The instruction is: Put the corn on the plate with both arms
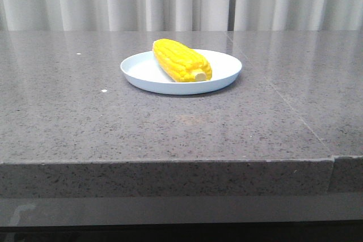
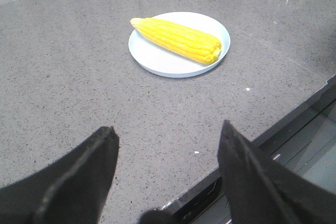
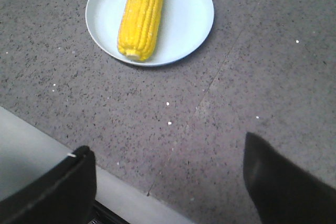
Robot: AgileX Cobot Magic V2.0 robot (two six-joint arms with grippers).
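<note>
Front view: corn cob (image 1: 181,59) lies diagonally inside the pale blue plate (image 1: 221,83), cream stub end toward the near rim; plate sits on the grey speckled desk (image 1: 113,123). No arm visible.

Left wrist view: left tool (image 2: 167,148) part open, empty, well apart from the plate (image 2: 152,56) and corn (image 2: 178,39).

Right wrist view: right tool (image 3: 170,169) wide and empty, near the desk edge; corn (image 3: 142,14) rests within the plate (image 3: 191,19).

Judgement: placement looks complete; keep both tools clear of the plate to avoid nudging it.
</note>
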